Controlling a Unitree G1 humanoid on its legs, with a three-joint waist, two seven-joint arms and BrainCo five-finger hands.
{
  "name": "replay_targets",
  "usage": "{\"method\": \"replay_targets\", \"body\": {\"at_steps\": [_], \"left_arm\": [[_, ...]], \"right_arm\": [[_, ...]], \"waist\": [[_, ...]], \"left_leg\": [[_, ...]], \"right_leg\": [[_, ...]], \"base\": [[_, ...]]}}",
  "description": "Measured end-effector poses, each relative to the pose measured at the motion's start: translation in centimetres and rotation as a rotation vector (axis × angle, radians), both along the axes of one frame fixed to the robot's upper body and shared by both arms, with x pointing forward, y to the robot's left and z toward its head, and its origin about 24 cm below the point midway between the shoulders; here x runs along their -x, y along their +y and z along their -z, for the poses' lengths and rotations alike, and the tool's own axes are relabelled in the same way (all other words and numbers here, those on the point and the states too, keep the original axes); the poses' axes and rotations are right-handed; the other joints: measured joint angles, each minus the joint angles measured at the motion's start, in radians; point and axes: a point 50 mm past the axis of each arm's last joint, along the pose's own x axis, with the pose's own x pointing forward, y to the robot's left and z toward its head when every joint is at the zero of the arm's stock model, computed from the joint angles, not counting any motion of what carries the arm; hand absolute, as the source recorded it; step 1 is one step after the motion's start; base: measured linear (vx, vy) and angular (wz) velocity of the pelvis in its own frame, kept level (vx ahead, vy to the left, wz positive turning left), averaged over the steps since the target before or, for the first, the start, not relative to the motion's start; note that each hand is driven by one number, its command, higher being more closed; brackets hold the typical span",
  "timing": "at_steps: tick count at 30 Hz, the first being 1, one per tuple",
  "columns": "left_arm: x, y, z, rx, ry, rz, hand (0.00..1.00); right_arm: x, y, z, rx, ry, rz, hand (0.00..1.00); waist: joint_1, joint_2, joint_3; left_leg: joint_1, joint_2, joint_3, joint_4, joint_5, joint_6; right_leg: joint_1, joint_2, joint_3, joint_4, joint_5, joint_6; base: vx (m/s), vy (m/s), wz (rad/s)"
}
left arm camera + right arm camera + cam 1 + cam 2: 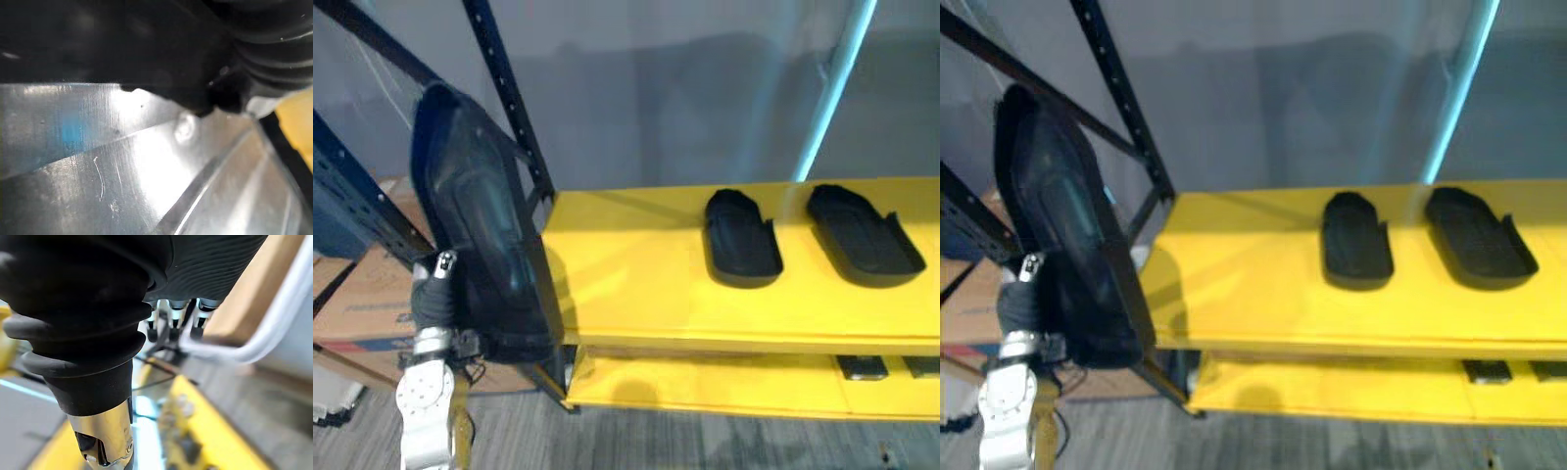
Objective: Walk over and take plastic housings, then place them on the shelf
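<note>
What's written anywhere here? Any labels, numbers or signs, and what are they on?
Cardboard box, behind the rack at the left: dark print on its side, too blurred to read.
Yellow shelf: no writing visible.
Two black housings on the shelf: no labels or numbers visible.
Raised black housing at the left: no label visible.
Nothing here can be quoted.

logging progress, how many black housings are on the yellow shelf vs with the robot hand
shelved housings on the yellow shelf: 2
carried housing at the left robot hand: 1
total: 3
</note>
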Motion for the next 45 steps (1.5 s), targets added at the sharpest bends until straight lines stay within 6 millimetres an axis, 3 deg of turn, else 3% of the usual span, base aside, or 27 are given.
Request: {"method": "replay_targets", "body": {"at_steps": [3,8,10,13,17,25,30,34,45], "left_arm": [[-2.3,0.7,0.8,-0.014,0.099,0.012,1.0],[-5.8,0.8,4.3,-0.03,0.357,0.02,1.0],[-7.4,1.3,5.4,-0.103,0.49,0.032,1.0],[-9.0,1.9,5.4,-0.175,0.593,0.042,1.0],[-9.8,4.1,4.4,-0.232,0.643,-0.017,1.0],[-11.1,5.3,1.9,-0.336,0.642,-0.042,1.0],[-11.2,5.1,2.0,-0.337,0.649,0.003,1.0],[-11.2,5.0,2.2,-0.334,0.675,0.029,1.0],[-10.6,5.7,3.6,-0.172,0.731,-0.023,1.0]], "right_arm": [[1.3,1.2,2.4,-0.189,0.027,-0.04,0.0],[3.7,3.4,5.8,-0.561,0.051,-0.18,0.0],[3.8,4.7,6.7,-0.679,0.056,-0.28,0.0],[3.4,6.1,7.4,-0.794,0.063,-0.403,0.0],[1.8,6.1,7.6,-0.82,0.051,-0.474,0.0],[1.3,4.8,7.5,-0.832,0.082,-0.517,0.0],[2.0,5.0,7.6,-0.853,0.095,-0.518,0.0],[3.1,5.0,7.6,-0.862,0.109,-0.495,0.0],[2.9,4.8,7.6,-0.856,0.093,-0.491,0.0]], "waist": [[-0.005,-0.013,-0.003],[-0.011,-0.01,-0.004],[-0.015,-0.014,-0.006],[-0.02,-0.041,-0.002],[-0.04,-0.054,0.004],[-0.046,-0.024,0.024],[-0.073,-0.022,0.037],[-0.073,-0.022,0.052],[-0.1,-0.005,0.089]], "left_leg": [[0.02,-0.001,0.027,-0.042,0.026,-0.017],[0.022,0.023,0.035,-0.042,0.06,-0.023],[0.022,0.026,0.032,-0.042,0.064,-0.023],[0.019,0.023,0.023,-0.041,0.065,-0.023],[0.003,0.019,0.022,-0.036,0.065,-0.023],[0.022,0.024,0.042,-0.035,0.065,-0.023],[0.06,0.029,0.064,-0.035,0.047,-0.025],[0.073,0.029,0.07,-0.035,0.043,-0.026],[0.054,0.032,0.098,-0.036,0.045,-0.029]], "right_leg": [[-0.001,0.004,-0.016,-0.003,-0.048,0.009],[-0.001,0.033,-0.018,-0.004,-0.053,0.001],[-0.002,0.037,-0.018,-0.004,-0.052,-0.002],[-0.01,0.037,-0.018,-0.004,-0.053,-0.005],[-0.029,0.037,-0.016,-0.004,-0.053,-0.006],[-0.033,0.043,0.008,-0.002,-0.056,-0.014],[-0.018,0.047,0.019,0.014,-0.06,-0.022],[-0.021,0.048,0.034,0.027,-0.064,-0.028],[-0.071,0.055,0.072,0.035,-0.054,-0.012]], "base": [[-0.07,-0.071,-0.1],[-0.01,-0.051,-0.03],[0.03,-0.011,-0.01],[0.06,0.007,0.01],[0.07,0.013,0.0],[0.05,-0.004,-0.11],[0.0,-0.007,-0.13],[-0.05,-0.011,-0.08],[-0.04,-0.025,-0.09]]}}
